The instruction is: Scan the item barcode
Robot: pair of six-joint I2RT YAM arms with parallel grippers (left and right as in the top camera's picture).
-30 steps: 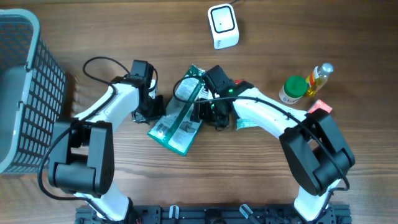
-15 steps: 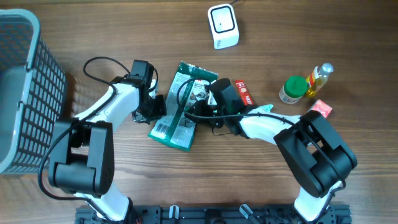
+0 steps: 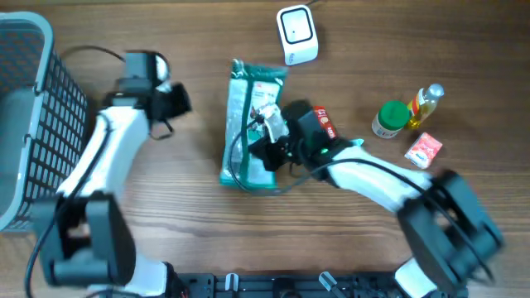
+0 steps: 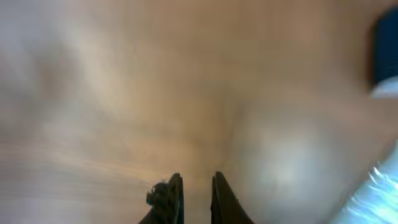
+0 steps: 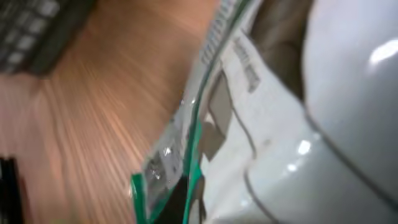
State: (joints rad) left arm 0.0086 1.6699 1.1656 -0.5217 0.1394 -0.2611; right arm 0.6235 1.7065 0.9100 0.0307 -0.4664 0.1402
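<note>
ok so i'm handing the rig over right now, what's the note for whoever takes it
Left gripper: shut, empty, over bare table near the basket.
Right gripper: shut on the green packet, at its right edge.
Packet: mid-table, top end toward the scanner, not touching it; it is lifted.
Done: packet gripped.
Left: turn its barcode to the scanner's face and scan.

Even light; wrist views seemingly motion-blurred
</note>
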